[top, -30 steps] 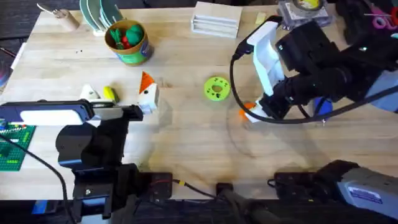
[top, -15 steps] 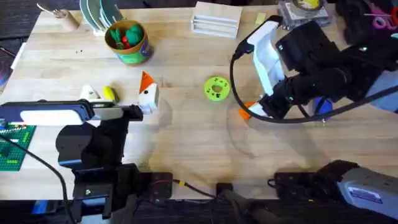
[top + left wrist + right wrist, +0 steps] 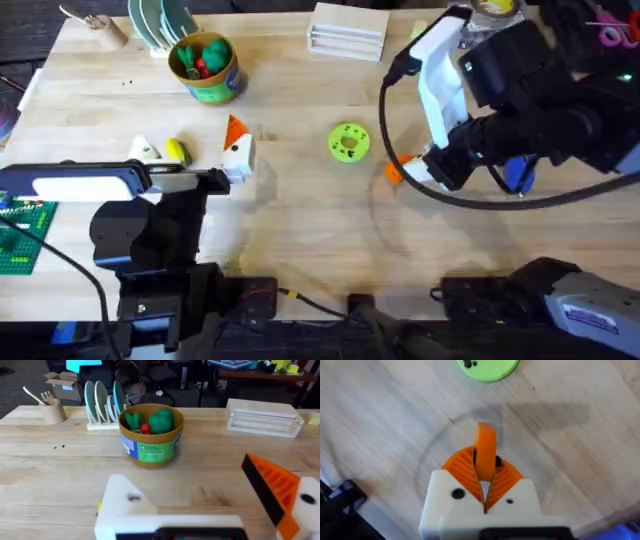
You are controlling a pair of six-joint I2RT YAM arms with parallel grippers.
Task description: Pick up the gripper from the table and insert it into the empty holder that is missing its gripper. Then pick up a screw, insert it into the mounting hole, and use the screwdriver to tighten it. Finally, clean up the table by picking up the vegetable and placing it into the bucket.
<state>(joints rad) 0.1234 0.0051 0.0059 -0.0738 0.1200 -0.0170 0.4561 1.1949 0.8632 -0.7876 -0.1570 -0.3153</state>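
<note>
You're on step one: the loose orange gripper (image 3: 485, 450) is pinched upright between the right gripper's (image 3: 484, 477) two orange pads, which are closed tight on it. From overhead it hangs just off the table near the green disc (image 3: 348, 142), right of centre. No insertion yet.

Next move, as I judge it: carry the piece across to the left gripper (image 3: 238, 150), which sits low over the table left of the disc. Its white holder (image 3: 131, 502) has a bare mounting hole and no pad; the other finger (image 3: 280, 491) has its orange pad on. Line the wedge up with that bare base before pushing in.

Left fingers stand open, holding nothing.

The yellow vegetable (image 3: 177, 150) lies just beside the left arm's tip. The bucket (image 3: 205, 66) is at the back left, already holding green and red pieces. Blue screwdriver (image 3: 518, 172) peeks out under the right arm.
</note>
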